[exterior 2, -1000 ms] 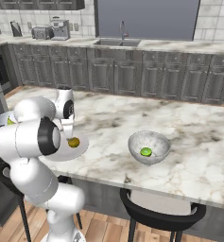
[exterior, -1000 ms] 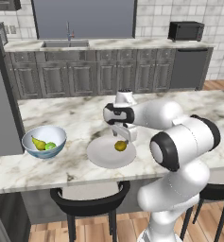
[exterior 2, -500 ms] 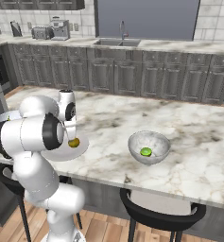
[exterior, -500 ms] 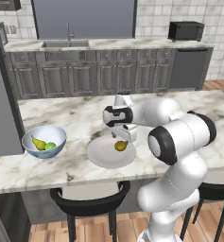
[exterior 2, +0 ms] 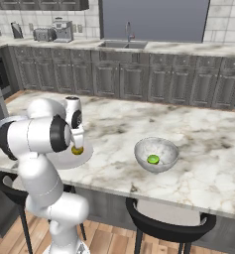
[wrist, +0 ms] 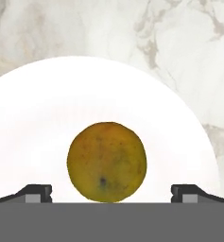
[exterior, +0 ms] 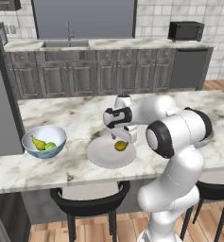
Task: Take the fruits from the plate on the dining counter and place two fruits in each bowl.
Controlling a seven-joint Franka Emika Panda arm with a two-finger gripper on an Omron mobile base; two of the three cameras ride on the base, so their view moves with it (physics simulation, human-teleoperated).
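Bench [exterior: 75, 118]: the blue bowl [exterior: 44, 141] at 9 o'clock of the plate [exterior: 104, 156] holds a pear and a lime; the grey bowl [exterior 2: 156, 155] holds one lime. One brown fruit [wrist: 107, 162] remains on the plate, centred between spread, empty fingers [wrist: 35, 193]. Roughly three-quarters done.

gripper [wrist: 111, 193] lower over yellow-brown fruit [wrist: 107, 161]

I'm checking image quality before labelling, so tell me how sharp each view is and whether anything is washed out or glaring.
Hand view: the plate is blown out to near-pure white, its rim faint against the marble; the yellow-brown fruit is sharp, speckles visible. Left base view: soft, even light, a faint shadow under the pale blue bowl. Right base view: slightly soft, no glare; the greyish bowl reads clearly.
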